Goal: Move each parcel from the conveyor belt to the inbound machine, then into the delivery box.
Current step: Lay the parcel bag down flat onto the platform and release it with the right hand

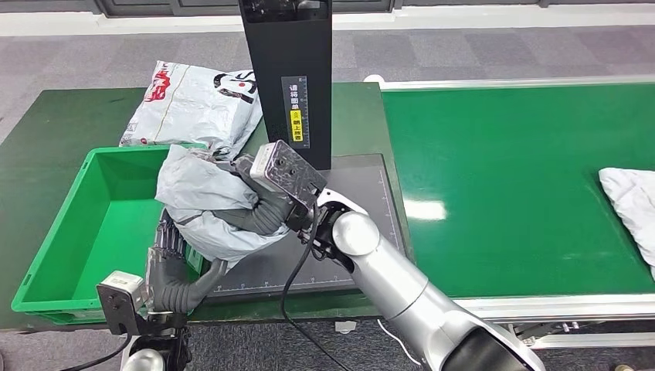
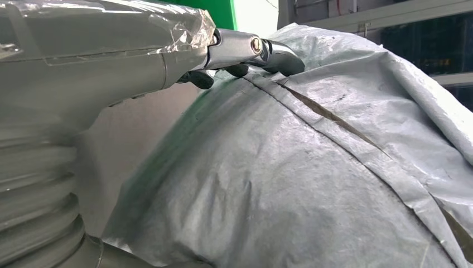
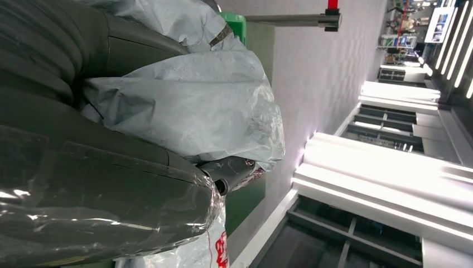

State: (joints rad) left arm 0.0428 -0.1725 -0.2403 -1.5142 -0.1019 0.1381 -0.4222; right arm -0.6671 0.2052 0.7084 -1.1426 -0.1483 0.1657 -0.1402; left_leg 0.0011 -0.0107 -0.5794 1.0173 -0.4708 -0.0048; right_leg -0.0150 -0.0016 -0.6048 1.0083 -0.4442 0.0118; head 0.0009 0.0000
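both hands (image 1: 232, 197) clutching grey parcel (image 1: 197, 193) over green bin (image 1: 85, 224), grey carpet around

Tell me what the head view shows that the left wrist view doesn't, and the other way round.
Head view alone: the black inbound machine, the green conveyor belt with a pale parcel at its right edge, a printed parcel behind the box, and the right hand holding the grey parcel.

Left wrist view alone: a close look at the bag's creased seam and the left hand pressed against it.

Both: the green delivery box, the grey parcel and the left hand.
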